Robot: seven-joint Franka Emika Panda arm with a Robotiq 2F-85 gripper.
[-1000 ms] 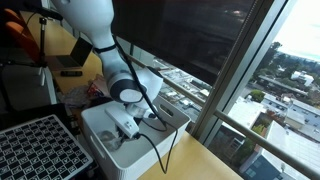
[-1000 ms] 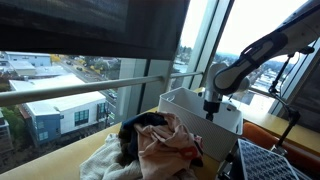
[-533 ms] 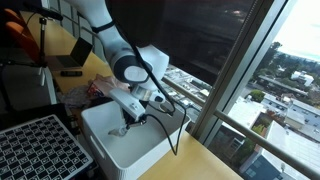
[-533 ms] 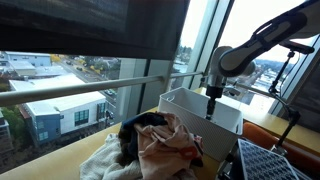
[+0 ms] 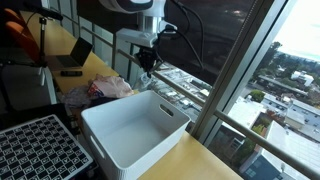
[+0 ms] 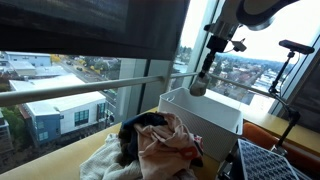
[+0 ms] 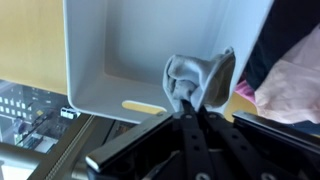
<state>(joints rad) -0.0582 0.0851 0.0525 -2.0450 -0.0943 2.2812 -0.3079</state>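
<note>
Gripper [image 5: 147, 54] sits high at upper centre, jaws pinched tight on a small grey cloth [image 5: 148, 64], possibly a sock, hard to say. It hangs well clear above the white bin [image 5: 110, 150], with open air all round the rim. Only the exterior views show that gap, but all views show the clothes pile [image 6: 160, 140] just beside the bin. The wrist view also shows the bin's handle slot [image 7: 140, 105].
</note>
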